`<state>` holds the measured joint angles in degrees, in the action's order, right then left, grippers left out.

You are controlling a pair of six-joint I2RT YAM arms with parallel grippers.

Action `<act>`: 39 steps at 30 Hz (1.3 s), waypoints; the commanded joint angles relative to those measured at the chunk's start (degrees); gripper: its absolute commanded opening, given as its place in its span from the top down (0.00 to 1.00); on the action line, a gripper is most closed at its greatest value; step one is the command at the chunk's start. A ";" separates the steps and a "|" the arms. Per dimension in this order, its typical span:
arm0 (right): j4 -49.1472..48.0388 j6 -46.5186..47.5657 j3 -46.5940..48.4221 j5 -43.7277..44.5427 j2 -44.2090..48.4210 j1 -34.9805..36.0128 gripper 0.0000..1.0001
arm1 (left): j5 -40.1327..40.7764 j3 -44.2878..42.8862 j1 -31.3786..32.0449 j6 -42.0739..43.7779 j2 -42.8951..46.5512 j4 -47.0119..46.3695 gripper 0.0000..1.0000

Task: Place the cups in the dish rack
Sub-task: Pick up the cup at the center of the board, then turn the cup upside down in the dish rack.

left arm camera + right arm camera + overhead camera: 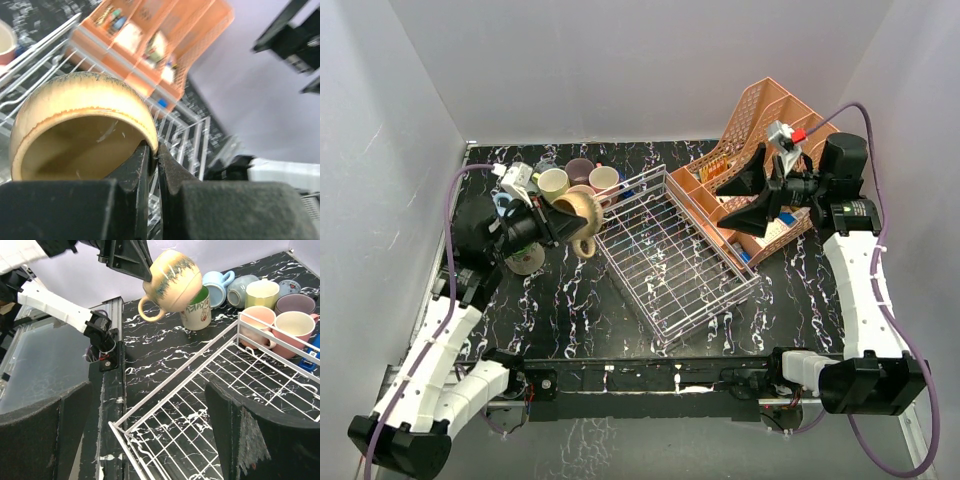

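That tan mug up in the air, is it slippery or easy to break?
Probably stiff and breakable: the tan mug looks glazed ceramic. It may slip or swing, since the left tool pinches only its rim and it hangs tilted.

The dish rack [670,250] lies centre frame, a file organiser [760,110] at its upper right, cups [582,178] clustered at its upper left, one cup [578,213] raised beside them.
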<state>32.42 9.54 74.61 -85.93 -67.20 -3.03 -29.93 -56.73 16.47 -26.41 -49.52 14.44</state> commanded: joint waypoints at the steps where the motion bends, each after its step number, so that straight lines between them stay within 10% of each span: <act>1: -30.26 -30.54 -2.41 3.85 -0.64 2.45 0.01 | -4.99 8.66 0.17 -25.66 2.19 -43.06 1.00; 7: -50.84 -52.15 -8.52 5.73 -2.67 8.52 0.04 | 4.07 14.34 1.96 -33.88 -0.43 -70.92 1.00; 15: -72.58 -77.63 -17.29 11.31 -4.58 12.10 0.06 | 10.26 9.89 12.22 -25.37 -9.17 -79.22 1.00; 39: -85.70 -91.23 -29.13 21.80 -4.71 16.20 0.10 | 18.39 0.79 26.85 -14.85 -24.47 -87.38 1.00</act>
<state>-46.76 -79.61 46.50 -67.26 -72.49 12.78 -13.85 -51.57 42.46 -43.31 -76.01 -61.65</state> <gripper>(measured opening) 0.906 0.043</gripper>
